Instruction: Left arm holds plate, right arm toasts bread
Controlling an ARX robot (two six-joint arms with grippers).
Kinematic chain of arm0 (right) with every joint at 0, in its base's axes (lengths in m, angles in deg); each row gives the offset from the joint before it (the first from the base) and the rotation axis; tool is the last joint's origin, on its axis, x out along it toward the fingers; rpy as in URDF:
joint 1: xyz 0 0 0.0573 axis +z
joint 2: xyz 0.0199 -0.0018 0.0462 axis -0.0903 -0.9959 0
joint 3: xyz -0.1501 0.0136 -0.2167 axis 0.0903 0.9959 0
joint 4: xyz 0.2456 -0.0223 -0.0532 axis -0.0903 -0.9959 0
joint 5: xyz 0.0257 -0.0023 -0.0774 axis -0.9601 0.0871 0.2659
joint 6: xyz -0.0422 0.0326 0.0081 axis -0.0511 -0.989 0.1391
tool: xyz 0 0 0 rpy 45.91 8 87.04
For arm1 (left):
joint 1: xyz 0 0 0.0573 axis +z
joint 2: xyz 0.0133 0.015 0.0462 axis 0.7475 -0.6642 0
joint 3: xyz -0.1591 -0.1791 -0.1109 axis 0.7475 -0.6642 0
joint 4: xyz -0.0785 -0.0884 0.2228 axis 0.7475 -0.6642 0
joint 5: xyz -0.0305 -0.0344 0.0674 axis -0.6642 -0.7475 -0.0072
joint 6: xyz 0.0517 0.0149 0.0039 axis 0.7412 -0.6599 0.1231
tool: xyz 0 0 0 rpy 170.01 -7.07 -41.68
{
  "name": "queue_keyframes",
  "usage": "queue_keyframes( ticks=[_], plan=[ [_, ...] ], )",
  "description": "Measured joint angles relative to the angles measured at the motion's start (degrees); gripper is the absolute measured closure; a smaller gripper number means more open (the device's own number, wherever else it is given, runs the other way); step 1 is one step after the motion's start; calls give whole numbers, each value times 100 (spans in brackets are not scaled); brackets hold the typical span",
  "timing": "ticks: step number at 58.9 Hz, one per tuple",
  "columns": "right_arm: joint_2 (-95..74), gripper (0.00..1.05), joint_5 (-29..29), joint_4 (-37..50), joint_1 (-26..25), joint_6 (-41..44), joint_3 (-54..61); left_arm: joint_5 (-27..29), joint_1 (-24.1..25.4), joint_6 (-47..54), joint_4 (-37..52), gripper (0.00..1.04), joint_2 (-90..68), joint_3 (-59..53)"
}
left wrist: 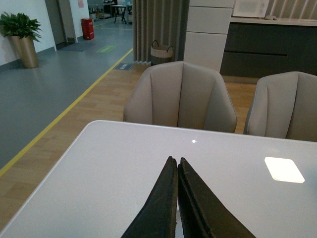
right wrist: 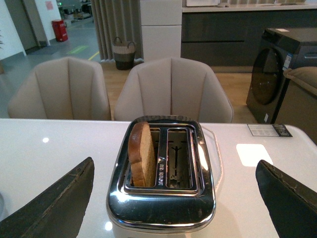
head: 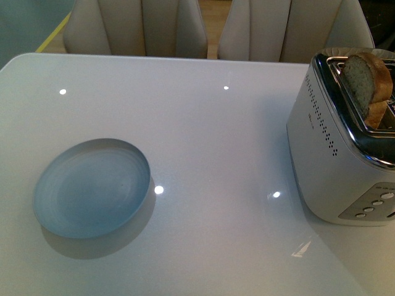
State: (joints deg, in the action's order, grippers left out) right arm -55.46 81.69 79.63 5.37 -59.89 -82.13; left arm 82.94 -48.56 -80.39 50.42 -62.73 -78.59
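Observation:
The pale blue-grey plate (head: 92,187) lies flat on the white table (head: 210,142) at the front left, with nothing on it. A slice of bread (head: 365,83) stands upright in a slot of the silver toaster (head: 345,154) at the right, its rounded top sticking out. In the right wrist view the bread (right wrist: 141,153) fills the left slot of the toaster (right wrist: 161,198), and my right gripper (right wrist: 173,191) stands open, one finger on each side of the toaster, apart from it. My left gripper (left wrist: 174,159) is shut on nothing above bare table. Neither arm shows in the front view.
Two beige chairs (head: 139,28) stand behind the table's far edge. The toaster's second slot (right wrist: 178,158) holds nothing. The toaster's buttons (head: 376,206) face the front right corner. A small label card (right wrist: 270,130) lies on the table beyond the toaster.

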Motion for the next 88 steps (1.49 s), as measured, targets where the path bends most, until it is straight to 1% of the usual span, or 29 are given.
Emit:
queue_keyframes(
  ticks=[31,62,64,67,69,88],
  plan=[
    [0,9,0,0,0,0,0,0,0,13,-1694,102,1816,-2],
    [0,9,0,0,0,0,0,-2,0,15,-2627,102,2754,-2],
    [0,9,0,0,0,0,0,0,0,15,-2802,102,2911,-2],
    [0,9,2,0,0,-2,-2,-2,0,15,-3451,102,3381,0],
    [0,9,2,0,0,-2,-2,-2,0,15,-3598,102,3611,0],
    [0,9,2,-2,0,-2,0,-2,0,15,-3657,102,3753,0]
  ],
)
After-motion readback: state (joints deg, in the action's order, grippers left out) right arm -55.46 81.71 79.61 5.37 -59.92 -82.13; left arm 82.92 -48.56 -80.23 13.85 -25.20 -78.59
